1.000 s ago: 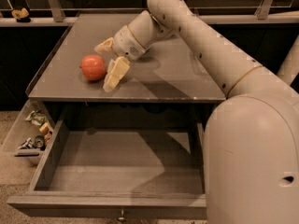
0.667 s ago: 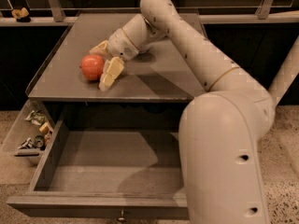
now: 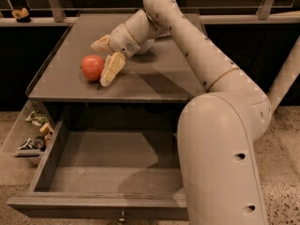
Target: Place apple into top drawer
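The red-orange apple (image 3: 92, 67) lies on the grey cabinet top (image 3: 154, 81), left of centre. My gripper (image 3: 105, 57) is open just to the apple's right, one pale finger (image 3: 112, 69) in front and beside it, the other finger (image 3: 101, 44) behind; the apple sits at the mouth of the fingers, not clasped. The top drawer (image 3: 108, 172) is pulled out wide below the cabinet top, its inside bare, with a small metal knob (image 3: 122, 216) on its front panel.
A small pale side bin (image 3: 29, 136) with cluttered odds and ends hangs at the drawer's left. My arm (image 3: 220, 125) fills the right side of the view. A railing and a small object (image 3: 21, 14) stand at the back left.
My gripper has slid left along the cabinet top toward the apple, and my arm has swung in with it. The apple has stayed in place.
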Robot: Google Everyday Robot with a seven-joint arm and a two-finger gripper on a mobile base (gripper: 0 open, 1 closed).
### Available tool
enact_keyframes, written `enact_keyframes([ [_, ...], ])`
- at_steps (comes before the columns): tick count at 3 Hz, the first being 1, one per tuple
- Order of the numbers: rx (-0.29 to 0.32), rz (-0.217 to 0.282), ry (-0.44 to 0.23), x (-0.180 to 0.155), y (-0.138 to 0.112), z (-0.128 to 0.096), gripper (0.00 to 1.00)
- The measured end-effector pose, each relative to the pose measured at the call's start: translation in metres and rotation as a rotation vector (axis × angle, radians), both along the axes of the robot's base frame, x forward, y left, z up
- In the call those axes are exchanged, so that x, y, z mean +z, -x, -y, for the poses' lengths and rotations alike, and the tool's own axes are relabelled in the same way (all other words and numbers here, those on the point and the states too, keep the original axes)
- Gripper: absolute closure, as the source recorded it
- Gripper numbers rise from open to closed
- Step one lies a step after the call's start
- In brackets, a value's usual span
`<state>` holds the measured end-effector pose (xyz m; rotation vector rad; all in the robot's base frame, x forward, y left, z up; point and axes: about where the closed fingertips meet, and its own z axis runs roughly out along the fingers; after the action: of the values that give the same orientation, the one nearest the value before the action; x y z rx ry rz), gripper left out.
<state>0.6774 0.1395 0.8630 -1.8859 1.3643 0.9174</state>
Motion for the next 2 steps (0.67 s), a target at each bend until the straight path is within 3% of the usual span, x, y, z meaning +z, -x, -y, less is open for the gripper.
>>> enact_keyframes([
  [1,0.047,-0.009,-0.004,-0.0219,-0.0011,-0.0187,0.00],
  [2,0.049,-0.010,-0.004,-0.0237,-0.0014,-0.0197,0.00],
])
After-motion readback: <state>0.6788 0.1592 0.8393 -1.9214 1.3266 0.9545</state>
